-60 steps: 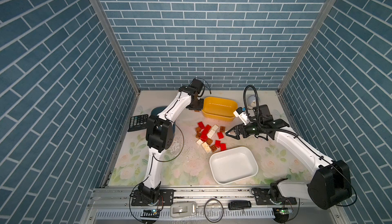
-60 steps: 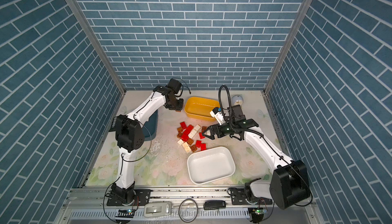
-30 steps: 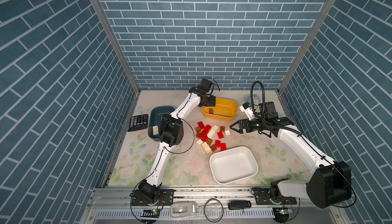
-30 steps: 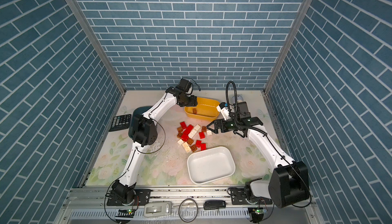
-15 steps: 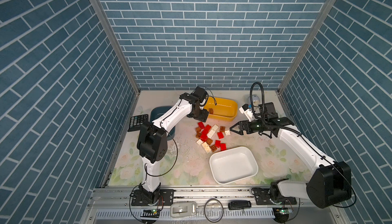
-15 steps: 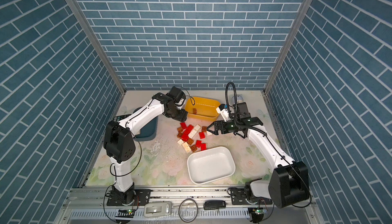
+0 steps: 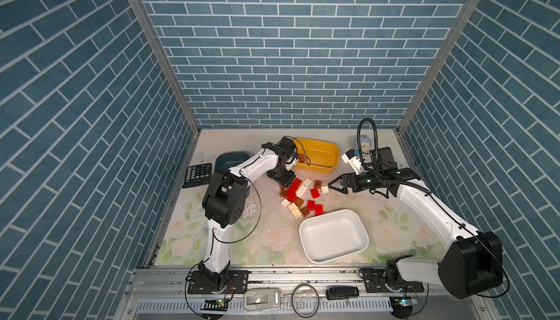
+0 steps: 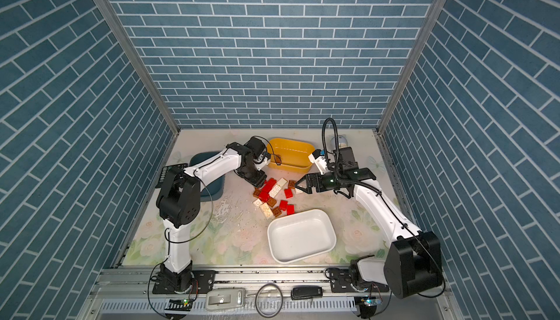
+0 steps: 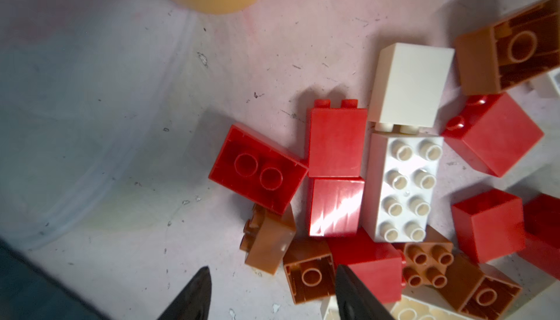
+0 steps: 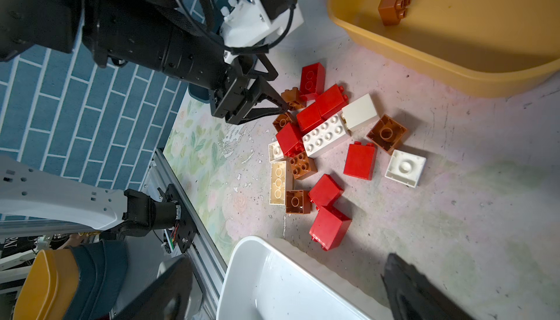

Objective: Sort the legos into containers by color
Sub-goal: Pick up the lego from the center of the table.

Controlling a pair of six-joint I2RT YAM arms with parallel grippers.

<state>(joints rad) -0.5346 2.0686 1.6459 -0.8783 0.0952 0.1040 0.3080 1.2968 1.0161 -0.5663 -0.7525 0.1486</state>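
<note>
One brown brick [image 10: 394, 2] sits in the yellow tub [image 7: 330, 167]; the other legos [image 7: 298, 194] lie heaped mid-worktop [image 7: 242, 242]. We judge them light, rigid and slick: pinch the flat sides. We see the left gripper [image 9: 271, 273] half-open and empty by a tipped brown brick [image 9: 268, 242], and the right gripper [image 7: 331, 186] wide and empty beside the pile.

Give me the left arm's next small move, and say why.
Probably lower the left gripper and close on the upside-down brown brick at the pile's edge. In the left wrist view its fingers stand apart and empty with that brick lying between their tips, and the yellow tub already holds a lone brown brick, so brown seems to belong there.
</note>
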